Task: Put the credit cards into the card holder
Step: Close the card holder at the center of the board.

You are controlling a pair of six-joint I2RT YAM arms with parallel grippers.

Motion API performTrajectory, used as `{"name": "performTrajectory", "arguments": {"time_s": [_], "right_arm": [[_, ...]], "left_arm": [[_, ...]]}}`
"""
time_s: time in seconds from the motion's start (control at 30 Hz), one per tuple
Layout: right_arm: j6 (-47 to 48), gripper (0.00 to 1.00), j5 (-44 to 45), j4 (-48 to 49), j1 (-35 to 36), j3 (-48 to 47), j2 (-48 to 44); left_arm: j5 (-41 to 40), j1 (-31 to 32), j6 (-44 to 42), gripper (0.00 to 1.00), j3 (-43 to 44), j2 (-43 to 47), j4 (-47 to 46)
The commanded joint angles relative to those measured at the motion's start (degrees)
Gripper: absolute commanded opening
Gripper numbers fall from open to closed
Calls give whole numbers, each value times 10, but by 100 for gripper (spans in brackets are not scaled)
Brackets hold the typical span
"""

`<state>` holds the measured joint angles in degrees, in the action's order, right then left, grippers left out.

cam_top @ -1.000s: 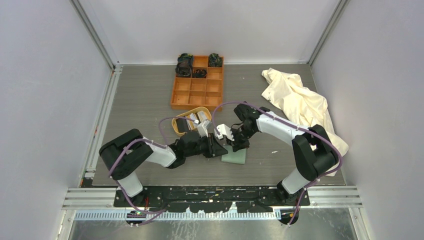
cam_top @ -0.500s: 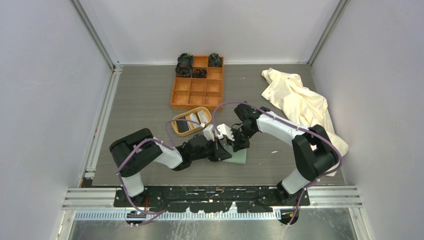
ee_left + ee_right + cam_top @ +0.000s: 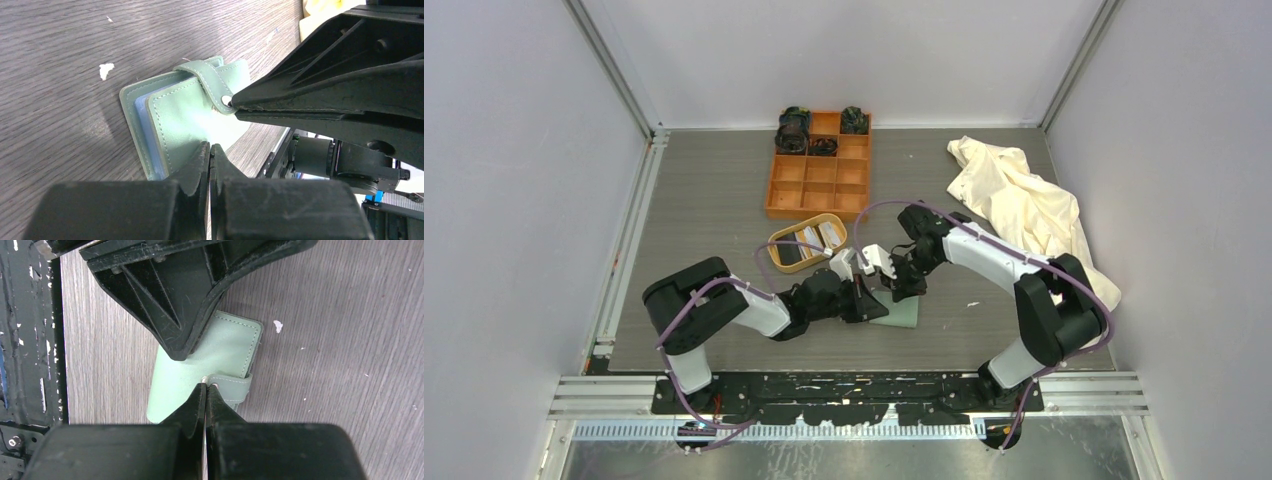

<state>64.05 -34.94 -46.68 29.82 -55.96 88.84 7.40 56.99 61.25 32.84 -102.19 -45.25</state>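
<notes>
The sage-green card holder (image 3: 900, 314) lies folded shut on the table, its strap tab (image 3: 210, 80) wrapped over the cover. A pale blue layer shows between its covers (image 3: 141, 131). My left gripper (image 3: 871, 304) is shut, its tips (image 3: 210, 146) pressing down on the cover. My right gripper (image 3: 903, 292) is shut too, its tips (image 3: 206, 385) touching the snap end of the strap (image 3: 231, 386). Each gripper shows in the other's wrist view, over the card holder (image 3: 225, 347). The credit cards (image 3: 816, 238), white and dark, stand in the oval tan tray (image 3: 774, 248).
An orange twelve-compartment box (image 3: 820, 178) with dark items in its far cells stands behind the tray. A crumpled cream cloth (image 3: 1024, 205) lies at the right. White crumbs (image 3: 105, 70) lie on the wood-grain table beside the card holder.
My left arm has lowered slightly at the card holder, and its shut gripper now rests on it. My right gripper has stayed at the strap, shifting only slightly.
</notes>
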Motion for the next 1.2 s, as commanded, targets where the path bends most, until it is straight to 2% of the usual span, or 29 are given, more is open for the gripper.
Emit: {"name": "performTrajectory", "arguments": {"time_s": [0.0, 0.6, 1.17], "right_arm": [[-7, 1, -29, -29, -2, -4, -27], [-4, 1, 7, -24, 32, 15, -6], [22, 1, 53, -33, 60, 56, -25]], "left_arm": [[-54, -9, -12, 0, -2, -20, 85], [-50, -10, -11, 0, 0, -17, 81], [-42, -12, -2, 0, -11, -17, 54]]}}
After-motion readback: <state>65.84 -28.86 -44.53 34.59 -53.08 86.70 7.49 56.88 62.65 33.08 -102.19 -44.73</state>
